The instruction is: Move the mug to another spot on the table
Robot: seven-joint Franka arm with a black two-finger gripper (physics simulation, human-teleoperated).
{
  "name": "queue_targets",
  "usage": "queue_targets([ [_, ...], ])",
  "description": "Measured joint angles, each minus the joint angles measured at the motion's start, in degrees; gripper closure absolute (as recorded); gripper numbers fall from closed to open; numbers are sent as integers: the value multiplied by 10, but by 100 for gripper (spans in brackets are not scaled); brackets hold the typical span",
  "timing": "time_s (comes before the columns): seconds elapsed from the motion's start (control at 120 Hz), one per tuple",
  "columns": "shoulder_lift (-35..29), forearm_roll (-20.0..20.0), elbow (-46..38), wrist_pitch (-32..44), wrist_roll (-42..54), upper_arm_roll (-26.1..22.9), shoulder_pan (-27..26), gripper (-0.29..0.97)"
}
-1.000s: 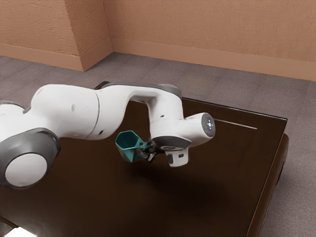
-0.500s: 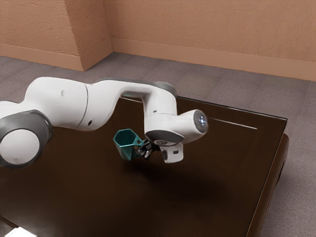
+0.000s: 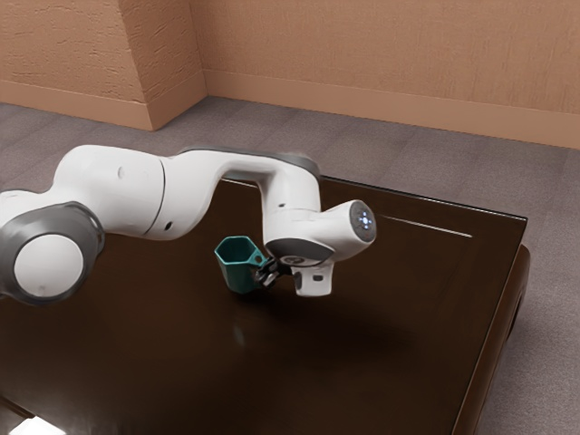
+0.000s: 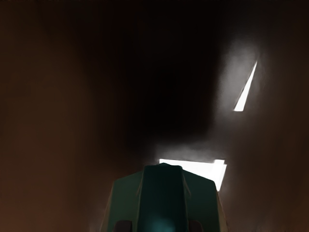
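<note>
Teal mug (image 3: 237, 264) — tilted, clamped in black gripper (image 3: 265, 275), over dark table (image 3: 417, 299)

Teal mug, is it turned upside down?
No, the teal faceted mug has its open mouth pointing upward, slightly tilted, held at its side by the black two-finger gripper.

My exterior camera sits raised at the arm's (image 3: 181, 195) side. It faces obliquely down across the table (image 3: 435, 272) toward the carpeted floor (image 3: 381, 149) and the tan wall (image 3: 362, 45). It stands back far enough to take in the table's far edge and its edge at the exterior view's right. My wrist camera rides by the gripper (image 3: 268, 275) and faces the table from close range. Both views share the mug (image 3: 237, 263) (image 4: 164, 203) and the dark surface around it.
</note>
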Motion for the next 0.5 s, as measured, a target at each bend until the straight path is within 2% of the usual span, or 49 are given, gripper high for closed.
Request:
queue_targets([
  [0.3,4,-2,-2,30,38,1,9,67],
  [0.5,1,-14,-2,37,55,4,10,41],
])
